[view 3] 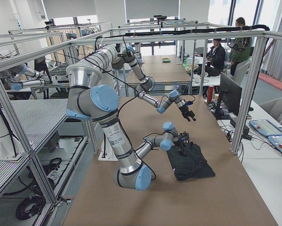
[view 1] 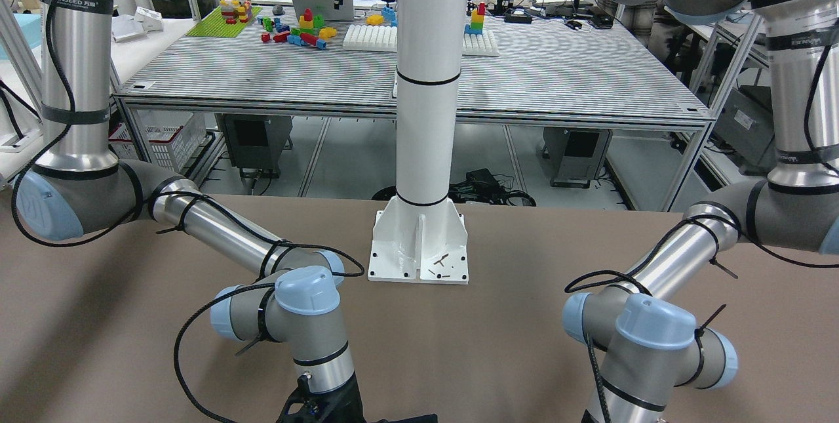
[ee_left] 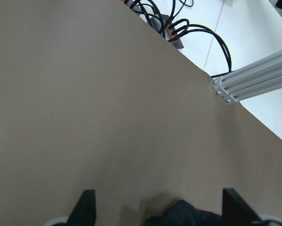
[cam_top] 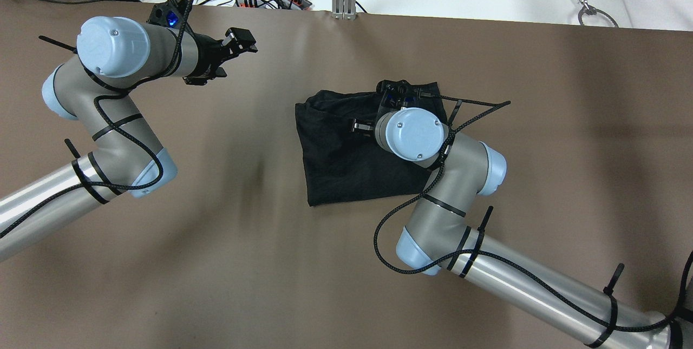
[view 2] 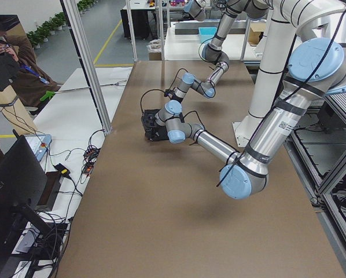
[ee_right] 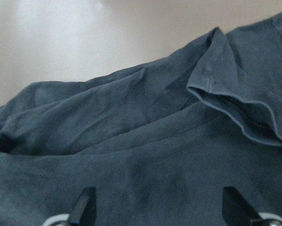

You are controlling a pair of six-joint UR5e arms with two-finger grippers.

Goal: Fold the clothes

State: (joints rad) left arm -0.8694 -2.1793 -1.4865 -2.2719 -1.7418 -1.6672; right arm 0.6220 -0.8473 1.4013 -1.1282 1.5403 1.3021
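Mid-fold, I'd say: the plain black soft fabric piece [cam_top: 335, 159] lies rumpled on the brown table [cam_top: 216, 230] beneath the right gripper [ee_right: 157, 207], fingers spread, the left gripper [cam_top: 241, 43] well apart, spread too; next, probably, pinching a hem.

I'm looking at a flat, matte brown table [cam_top: 227, 262] that is carrying a soft, plain black fabric piece [cam_top: 335, 168], lying rumpled toward the robot's right, and a white metal pillar base plate [view 1: 393, 259] sitting at its robot-side edge.
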